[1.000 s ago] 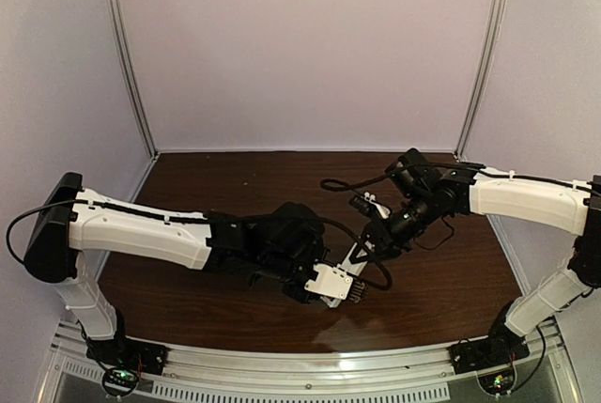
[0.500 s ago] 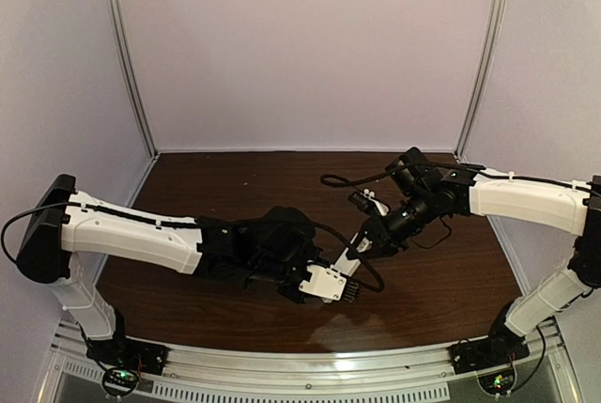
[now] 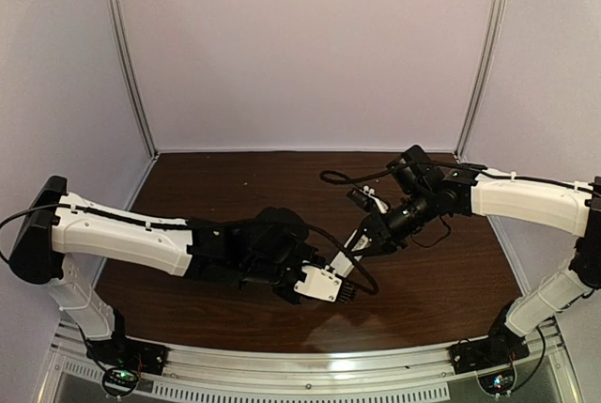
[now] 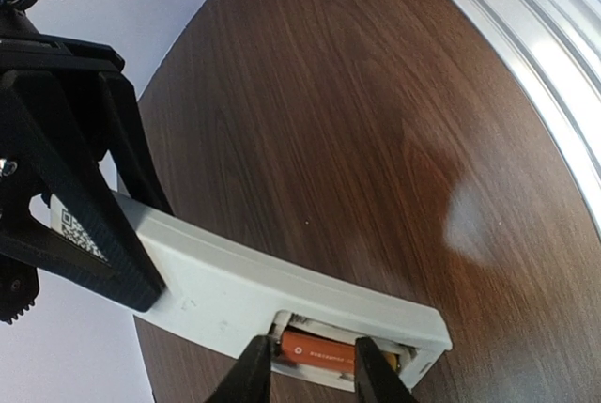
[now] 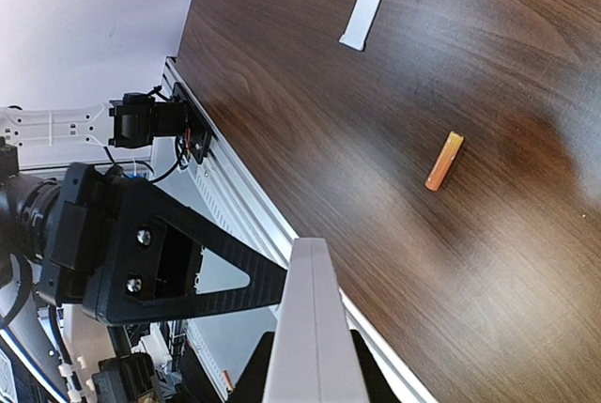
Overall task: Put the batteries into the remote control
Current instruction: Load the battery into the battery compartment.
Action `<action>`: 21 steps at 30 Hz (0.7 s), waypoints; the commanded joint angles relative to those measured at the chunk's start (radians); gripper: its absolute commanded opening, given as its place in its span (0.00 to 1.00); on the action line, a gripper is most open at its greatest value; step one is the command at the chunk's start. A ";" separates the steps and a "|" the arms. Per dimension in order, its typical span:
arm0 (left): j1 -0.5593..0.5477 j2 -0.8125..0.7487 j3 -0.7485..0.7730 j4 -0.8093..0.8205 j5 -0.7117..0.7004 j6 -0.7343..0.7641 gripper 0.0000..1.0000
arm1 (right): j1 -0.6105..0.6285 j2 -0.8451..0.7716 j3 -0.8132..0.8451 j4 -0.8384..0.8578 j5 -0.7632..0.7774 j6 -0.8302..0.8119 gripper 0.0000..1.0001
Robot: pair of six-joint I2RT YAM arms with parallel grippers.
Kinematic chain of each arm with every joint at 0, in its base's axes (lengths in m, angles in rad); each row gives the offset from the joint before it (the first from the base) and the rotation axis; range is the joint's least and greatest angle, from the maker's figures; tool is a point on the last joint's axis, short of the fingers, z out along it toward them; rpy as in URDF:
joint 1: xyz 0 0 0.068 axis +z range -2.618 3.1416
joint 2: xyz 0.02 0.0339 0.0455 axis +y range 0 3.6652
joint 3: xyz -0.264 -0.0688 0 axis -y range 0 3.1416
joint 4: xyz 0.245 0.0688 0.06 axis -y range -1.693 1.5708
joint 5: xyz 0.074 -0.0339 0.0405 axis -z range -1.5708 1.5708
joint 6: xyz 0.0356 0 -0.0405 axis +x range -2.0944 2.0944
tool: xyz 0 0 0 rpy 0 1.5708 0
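— What changed at your left gripper (image 4: pixel 310 372)?
— Its jaws have loosened off the battery (image 4: pixel 317 352), now seated in the bay of the remote control (image 4: pixel 235 281), bottom of frame.
— And your right gripper (image 5: pixel 310 370)?
— Clamped on the remote. One loaded; the second battery (image 5: pixel 443 161) lies on the left part of the table.

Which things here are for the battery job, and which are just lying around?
For the job:
remote control, gripped by the right hand
left hand, straddling the battery in its bay
loose battery on the table

Just lying about:
white cover plate
metal rail
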 commanded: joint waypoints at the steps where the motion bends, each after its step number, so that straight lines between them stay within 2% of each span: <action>1: 0.016 -0.025 -0.016 0.027 -0.067 -0.017 0.35 | 0.018 -0.042 0.027 -0.026 -0.100 -0.023 0.00; 8: 0.016 -0.101 -0.022 0.046 -0.019 -0.097 0.43 | 0.018 -0.047 0.034 -0.035 -0.051 -0.047 0.00; 12: 0.021 -0.155 -0.042 0.050 0.012 -0.203 0.48 | 0.015 -0.067 0.036 -0.031 -0.017 -0.070 0.00; 15: 0.053 -0.212 -0.067 0.051 0.062 -0.347 0.52 | 0.012 -0.091 0.037 -0.003 0.010 -0.078 0.00; 21: 0.149 -0.304 -0.138 0.119 0.252 -0.678 0.57 | 0.009 -0.109 0.052 0.022 0.056 -0.095 0.00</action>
